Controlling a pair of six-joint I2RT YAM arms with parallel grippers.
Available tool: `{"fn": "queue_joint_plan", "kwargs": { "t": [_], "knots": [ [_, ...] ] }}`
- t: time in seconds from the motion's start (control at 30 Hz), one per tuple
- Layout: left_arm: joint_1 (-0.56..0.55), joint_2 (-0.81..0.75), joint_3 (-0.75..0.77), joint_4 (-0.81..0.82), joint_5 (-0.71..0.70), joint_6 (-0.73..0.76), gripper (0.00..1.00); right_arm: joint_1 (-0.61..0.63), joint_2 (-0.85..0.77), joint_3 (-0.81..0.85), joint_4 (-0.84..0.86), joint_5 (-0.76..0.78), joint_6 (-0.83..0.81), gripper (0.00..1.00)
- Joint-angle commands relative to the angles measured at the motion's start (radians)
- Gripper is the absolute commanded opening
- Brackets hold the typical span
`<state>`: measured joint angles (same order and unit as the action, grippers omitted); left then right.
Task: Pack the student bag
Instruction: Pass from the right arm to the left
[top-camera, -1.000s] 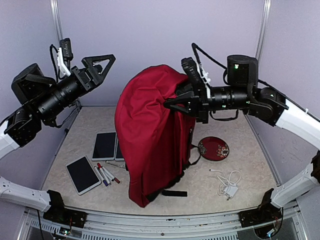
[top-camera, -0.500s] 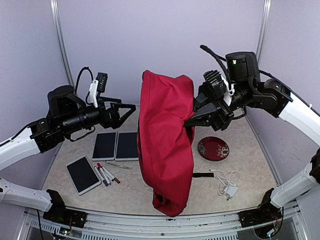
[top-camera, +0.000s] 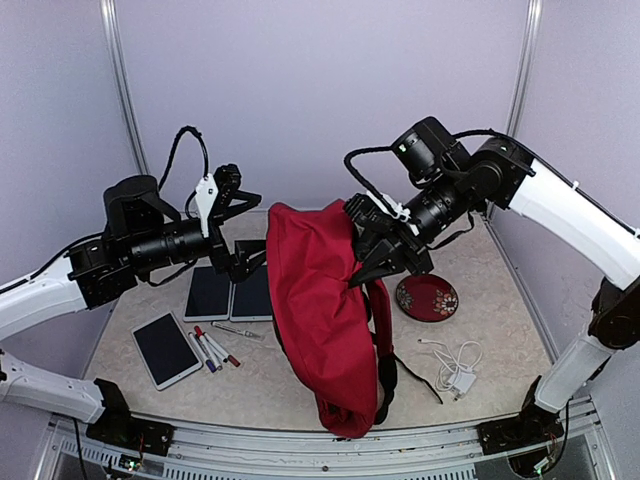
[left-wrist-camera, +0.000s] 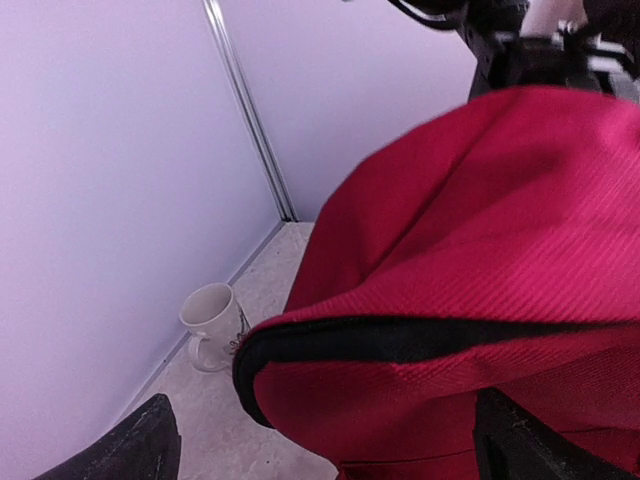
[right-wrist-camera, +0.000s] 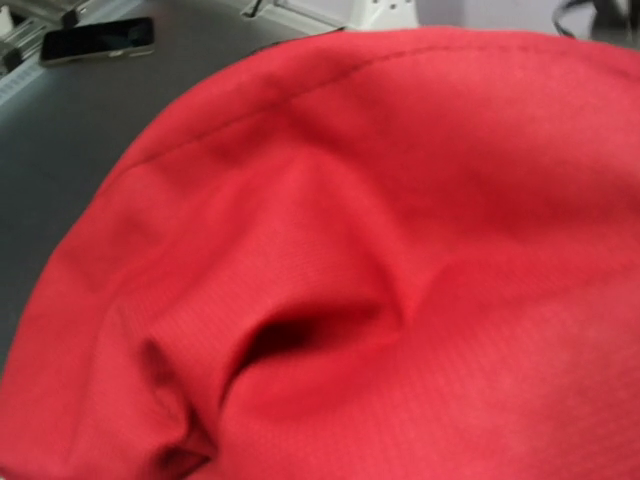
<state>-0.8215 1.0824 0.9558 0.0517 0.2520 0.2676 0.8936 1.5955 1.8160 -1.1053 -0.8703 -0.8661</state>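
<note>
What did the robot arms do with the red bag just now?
The right gripper, gripping the bag, swung it right and lowered it. The left gripper came down from high up to the bag's left edge, fingers open. The tablets, pens, plate and cable stayed put.

Two dark tablets (top-camera: 208, 292) lie side by side on the worktop (top-camera: 500, 320), beneath the left fingers (top-camera: 243, 266). A white tablet (top-camera: 166, 349) and loose markers (top-camera: 212, 350) lie nearer the front edge. A red patterned plate (top-camera: 427, 297) lies near the right fingers (top-camera: 372, 272), with a white charger cable (top-camera: 455, 372) further forward. A white mug (left-wrist-camera: 212, 325) stands beyond the left fingers, by the wall.
</note>
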Motion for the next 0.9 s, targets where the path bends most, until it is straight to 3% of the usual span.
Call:
{"fn": "queue_joint_plan", "kwargs": {
  "t": [0.0,0.1,0.17,0.33,0.4,0.5,0.63,0.77,0.8,0.87],
  "knots": [
    [-0.002,0.077,0.038,0.015,0.061,0.216,0.99,0.000,0.004,0.078,-0.114,-0.047,-0.112,0.00],
    [0.011,0.146,0.090,0.040,0.100,0.256,0.99,0.000,0.014,0.078,-0.130,-0.058,-0.132,0.00],
    [0.010,0.194,0.140,0.041,0.164,0.274,0.92,0.000,0.021,0.077,-0.148,-0.068,-0.147,0.00],
    [-0.009,0.258,0.198,0.027,0.259,0.265,0.37,-0.002,0.006,0.070,-0.174,-0.106,-0.182,0.00],
    [-0.022,0.242,0.161,0.063,0.264,0.255,0.01,-0.011,-0.039,0.034,-0.133,-0.137,-0.186,0.00],
    [-0.030,0.190,0.084,0.163,0.184,0.185,0.00,-0.019,-0.145,-0.107,0.105,-0.107,-0.034,0.02],
    [-0.031,0.166,0.156,0.098,-0.079,0.017,0.00,-0.026,-0.330,-0.343,0.559,0.133,0.255,0.44],
    [-0.050,0.204,0.314,-0.040,-0.332,-0.102,0.00,-0.031,-0.430,-0.402,0.747,0.292,0.407,0.91],
    [-0.057,0.231,0.364,-0.090,-0.405,-0.145,0.00,-0.031,-0.428,-0.381,0.767,0.360,0.469,0.99],
    [-0.073,0.269,0.459,-0.181,-0.539,-0.221,0.00,-0.030,-0.391,-0.305,0.759,0.525,0.591,1.00]
  ]
}}
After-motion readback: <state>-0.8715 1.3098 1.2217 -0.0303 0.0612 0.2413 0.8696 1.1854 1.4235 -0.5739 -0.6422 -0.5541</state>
